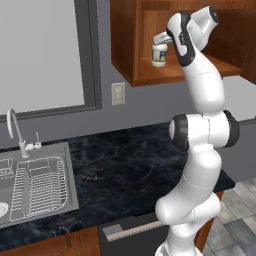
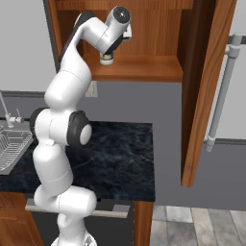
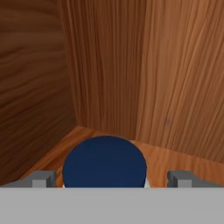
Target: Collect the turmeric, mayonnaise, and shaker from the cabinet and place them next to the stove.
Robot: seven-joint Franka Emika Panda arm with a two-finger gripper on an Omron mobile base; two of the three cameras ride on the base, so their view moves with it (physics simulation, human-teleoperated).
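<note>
Up inside the cabinet (image 1: 145, 75), the claw (image 3: 112, 178) hangs over the mayonnaise (image 1: 159, 55), fingers (image 3: 43, 178) spread apart at nine and three o'clock of its dark blue lid, not visibly touching it. That squat jar stands on the shelf floor near the left wall. Down below lie the dark worktop (image 1: 125, 170) and, at eight o'clock, the steel sink (image 1: 35, 187).

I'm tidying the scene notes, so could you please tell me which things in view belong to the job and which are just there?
Job:
- mayonnaise, on the shelf
- cabinet, open
- gripper, fingers either side of the jar's lid

Just there:
- sink
- dish rack
- faucet
- wall outlet
- countertop
</note>
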